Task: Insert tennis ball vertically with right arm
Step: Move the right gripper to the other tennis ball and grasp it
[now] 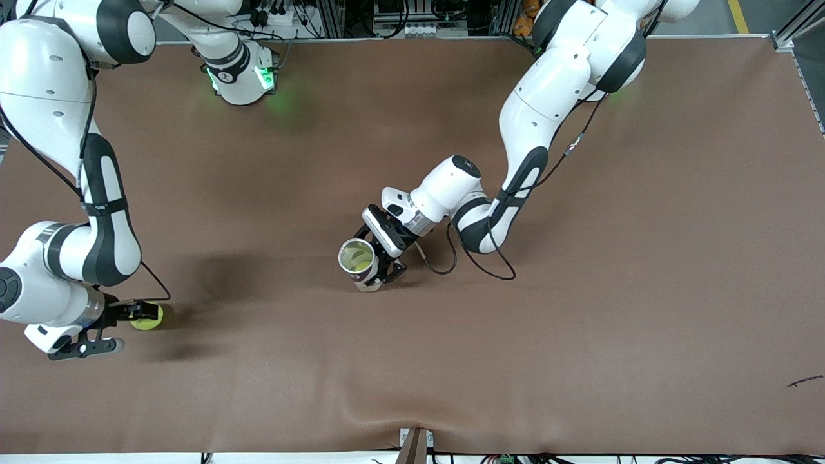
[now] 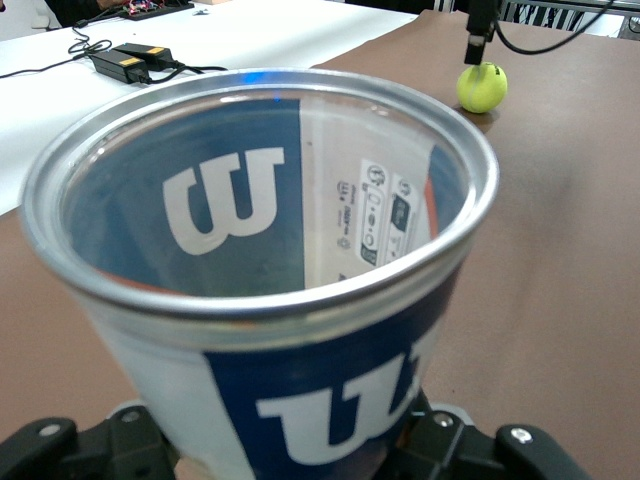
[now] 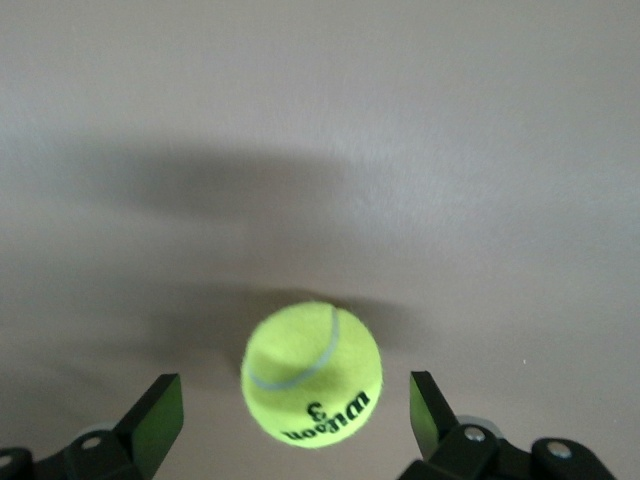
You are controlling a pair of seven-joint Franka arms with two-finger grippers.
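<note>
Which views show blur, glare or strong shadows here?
Front view: soft arm shadows on the brown table. Left wrist view: the can fills the frame, its rim gleaming. Right wrist view: the tennis ball is sharp, with broad shadows above it in the picture.

We see a yellow-green tennis ball (image 1: 147, 317) lying on the brown table, well apart from the upright, open-topped blue-and-white can (image 1: 358, 263), toward the right arm's end.

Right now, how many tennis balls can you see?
1 for certain: the tennis ball on the table between the right gripper's open fingers. The can may hide more.
</note>
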